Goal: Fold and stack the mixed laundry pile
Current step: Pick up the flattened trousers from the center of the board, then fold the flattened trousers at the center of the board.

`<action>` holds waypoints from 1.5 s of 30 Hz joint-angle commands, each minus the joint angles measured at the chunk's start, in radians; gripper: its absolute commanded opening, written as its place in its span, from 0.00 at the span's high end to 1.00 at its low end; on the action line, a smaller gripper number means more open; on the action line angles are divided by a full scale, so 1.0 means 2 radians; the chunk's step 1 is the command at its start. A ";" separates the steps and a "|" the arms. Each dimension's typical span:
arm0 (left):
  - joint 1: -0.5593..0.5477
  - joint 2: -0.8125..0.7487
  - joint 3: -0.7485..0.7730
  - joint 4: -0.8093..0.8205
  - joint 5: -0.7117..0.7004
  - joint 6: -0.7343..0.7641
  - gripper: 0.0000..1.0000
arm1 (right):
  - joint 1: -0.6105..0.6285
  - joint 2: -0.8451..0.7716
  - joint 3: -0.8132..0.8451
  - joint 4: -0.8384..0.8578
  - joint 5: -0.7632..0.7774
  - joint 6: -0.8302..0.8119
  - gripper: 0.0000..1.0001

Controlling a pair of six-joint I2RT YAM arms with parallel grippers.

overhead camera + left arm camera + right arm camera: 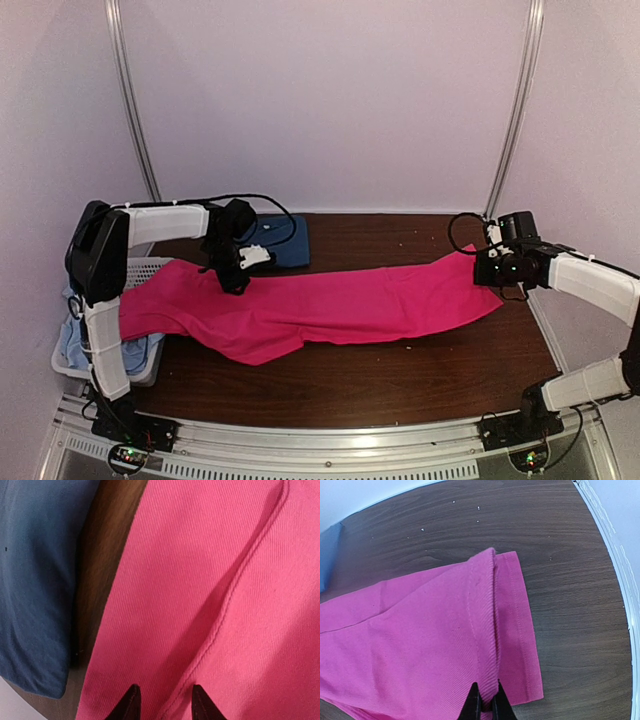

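The magenta-pink shirt (320,305) lies stretched in a long band across the table, from the basket on the left to my right gripper (488,268). That gripper (486,706) is shut on a ribbed fold at the shirt's right end (485,630). My left gripper (236,278) is down on the shirt's left part. Its dark fingertips (131,702) stand apart with a raised seam of pink cloth (220,625) running between them, so the left gripper (162,705) is open. The dark blue T-shirt (278,240) lies folded at the back of the table, also beside the pink cloth (35,580). The pale light-blue cloth (72,345) sits in the basket.
A white slotted basket (62,368) stands at the table's left edge, under the left arm and the shirt's left end. Bare brown tabletop (400,375) runs in front of the shirt. Metal frame posts (515,110) rise at the back corners.
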 commanded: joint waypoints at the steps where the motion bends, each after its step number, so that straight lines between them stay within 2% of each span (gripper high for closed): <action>1: 0.007 0.015 0.015 -0.018 -0.002 0.016 0.67 | -0.004 -0.003 0.004 0.015 0.005 0.002 1.00; 6: 0.007 0.008 0.006 -0.028 0.028 0.019 0.81 | -0.005 0.002 0.007 0.015 0.005 0.000 1.00; 10: 0.007 -0.030 -0.011 -0.032 0.062 0.009 1.00 | -0.005 -0.001 0.008 0.015 0.004 0.002 1.00; 18: 0.007 -0.153 -0.036 -0.018 0.059 -0.008 1.00 | -0.005 -0.040 0.005 0.007 0.002 0.005 1.00; 23: 0.007 -0.202 -0.046 -0.009 0.052 -0.014 1.00 | -0.005 -0.081 0.005 0.003 -0.001 0.010 1.00; 25: 0.007 -0.210 -0.042 -0.008 0.027 -0.017 1.00 | -0.005 -0.093 0.011 0.001 0.001 0.013 1.00; 33: 0.026 -0.217 -0.006 0.007 0.007 -0.008 1.00 | -0.010 -0.080 0.068 -0.018 0.029 0.001 1.00; 45: 0.027 -0.125 -0.001 0.013 0.008 0.003 1.00 | -0.026 0.040 0.043 0.038 0.034 -0.015 1.00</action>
